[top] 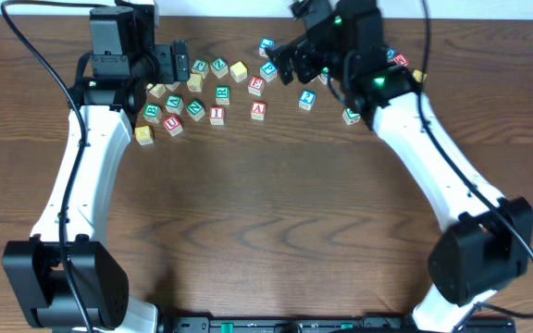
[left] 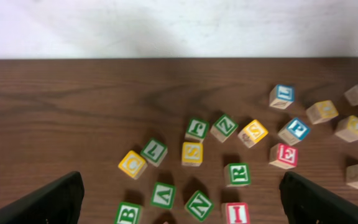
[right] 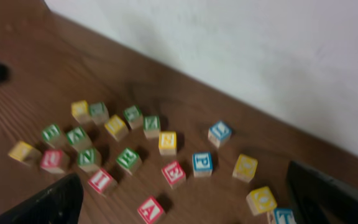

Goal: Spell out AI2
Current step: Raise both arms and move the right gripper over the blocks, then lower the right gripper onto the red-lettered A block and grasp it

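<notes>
the right claw hangs wide and empty over the desk, probably lining up a pick; the blue 2 cube lies near it. the left claw is wide too. the red a cube and red i cube sit apart among other cubes.

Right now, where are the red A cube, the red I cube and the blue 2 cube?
red A cube (top: 258, 110): overhead view, on its lettered top face.
red I cube (top: 216, 115): overhead view, on its lettered top face.
blue 2 cube (top: 307, 99): overhead view, on its top face.
</notes>
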Controlling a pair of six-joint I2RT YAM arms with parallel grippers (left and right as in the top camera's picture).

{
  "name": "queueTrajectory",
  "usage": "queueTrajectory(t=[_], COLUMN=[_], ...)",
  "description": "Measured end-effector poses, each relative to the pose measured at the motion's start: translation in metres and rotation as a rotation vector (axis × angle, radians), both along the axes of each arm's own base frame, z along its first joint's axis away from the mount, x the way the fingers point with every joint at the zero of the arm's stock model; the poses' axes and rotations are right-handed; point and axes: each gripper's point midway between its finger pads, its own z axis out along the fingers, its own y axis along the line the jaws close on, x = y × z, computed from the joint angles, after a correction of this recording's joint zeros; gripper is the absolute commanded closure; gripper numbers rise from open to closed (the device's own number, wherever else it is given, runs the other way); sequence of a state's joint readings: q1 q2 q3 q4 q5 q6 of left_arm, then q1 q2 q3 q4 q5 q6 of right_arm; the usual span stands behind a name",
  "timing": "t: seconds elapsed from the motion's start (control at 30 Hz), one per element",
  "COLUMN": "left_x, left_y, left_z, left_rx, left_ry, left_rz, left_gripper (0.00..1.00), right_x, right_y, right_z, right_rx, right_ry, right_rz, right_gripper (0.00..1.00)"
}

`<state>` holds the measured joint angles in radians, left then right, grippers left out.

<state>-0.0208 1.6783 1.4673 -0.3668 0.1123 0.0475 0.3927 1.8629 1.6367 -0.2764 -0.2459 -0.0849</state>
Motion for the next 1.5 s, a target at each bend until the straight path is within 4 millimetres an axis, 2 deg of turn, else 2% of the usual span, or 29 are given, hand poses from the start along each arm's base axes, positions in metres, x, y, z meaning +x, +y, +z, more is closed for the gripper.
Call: queueTrajectory(t=[0.1,0.3,0.37,0.4,0.53,0.67,0.77,0.87,1.0,1.17,1.23,1.5], left_x=[-0.004,-0.009,-0.010,-0.010,-0.011,-0.015,-0.023,-0.032,-0.038,-0.048,-0.052,-0.061], left_y=[0.003,0.007,0.015,0.020,0.052,0.089,0.119,0.139,0.144,0.140,0.139,0.137], left_z=[-0.004,-0.011,-0.012,-0.012,-0.012,-0.009,0.001,0.014,0.024,0.012,0.007,-0.002], left_rx=[0.011,0.015,0.015,0.015,0.015,0.015,0.015,0.023,0.027,0.020,0.017,0.012], left_ry=[0.024,0.059,0.062,0.062,0.062,0.059,0.038,0.009,-0.005,0.061,0.087,0.137], left_rz=[0.010,0.021,0.036,0.047,0.112,0.191,0.256,0.304,0.318,0.317,0.316,0.315], left_gripper=[0.01,0.01,0.01,0.01,0.01,0.01,0.01,0.01,0.01,0.01,0.01,0.01], right_x=[0.002,0.001,-0.001,-0.002,-0.003,0.001,0.000,0.001,0.005,0.008,0.005,0.004], right_y=[-0.001,-0.002,-0.002,-0.001,0.005,0.014,0.021,0.031,0.045,0.065,0.068,0.063], right_z=[-0.014,-0.018,-0.021,-0.022,-0.031,-0.055,-0.079,-0.094,-0.096,-0.102,-0.111,-0.159], right_rx=[-0.022,-0.032,-0.035,-0.035,-0.016,0.018,0.020,-0.011,-0.040,-0.026,-0.025,-0.064], right_ry=[0.025,0.038,0.054,0.056,0.088,0.154,0.240,0.320,0.359,0.396,0.425,0.503], right_rz=[-0.008,-0.012,-0.006,0.004,0.017,-0.005,-0.043,-0.100,-0.144,-0.205,-0.237,-0.356], right_gripper=[0.01,0.01,0.10,0.18,0.17,0.17,0.17,0.18,0.17,0.15,0.16,0.28])
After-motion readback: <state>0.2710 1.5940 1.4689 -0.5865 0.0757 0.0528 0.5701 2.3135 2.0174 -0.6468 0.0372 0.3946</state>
